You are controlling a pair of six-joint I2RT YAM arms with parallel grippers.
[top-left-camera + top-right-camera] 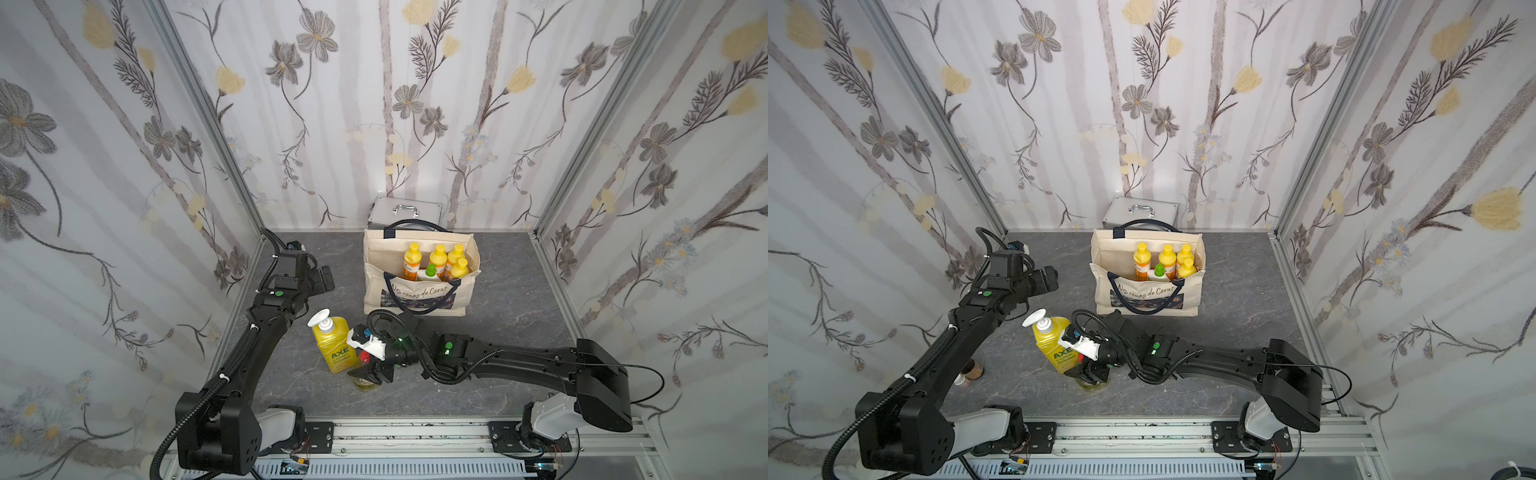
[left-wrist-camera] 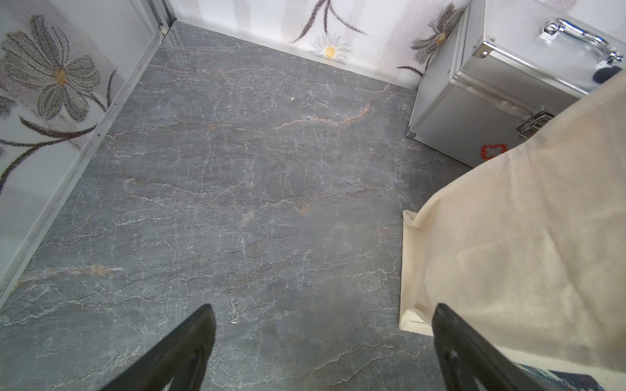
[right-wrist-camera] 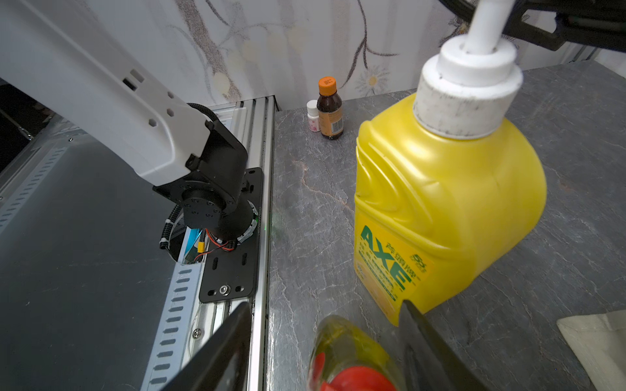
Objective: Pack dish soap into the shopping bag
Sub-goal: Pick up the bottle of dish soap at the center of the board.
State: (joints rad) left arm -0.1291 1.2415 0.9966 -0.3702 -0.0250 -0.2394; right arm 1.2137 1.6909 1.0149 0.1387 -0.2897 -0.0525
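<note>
five bottles (image 1: 412, 259) in the bag (image 1: 374, 257); axe (image 1: 334, 349) and fairy (image 3: 352, 345) not yet; right tool (image 3: 325, 304) apart round fairy, left tool (image 2: 323, 306) apart

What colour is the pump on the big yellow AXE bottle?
White. The pump on the AXE bottle shows best in the right wrist view.

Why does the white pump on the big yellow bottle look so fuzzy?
In the right wrist view the pump and the red-capped bottle sit very near the lens, so they blur, while the brown bottle farther off looks sharp; in the left wrist view the silver case glares white; in both top views the shopping bag is evenly lit and clear.
</note>
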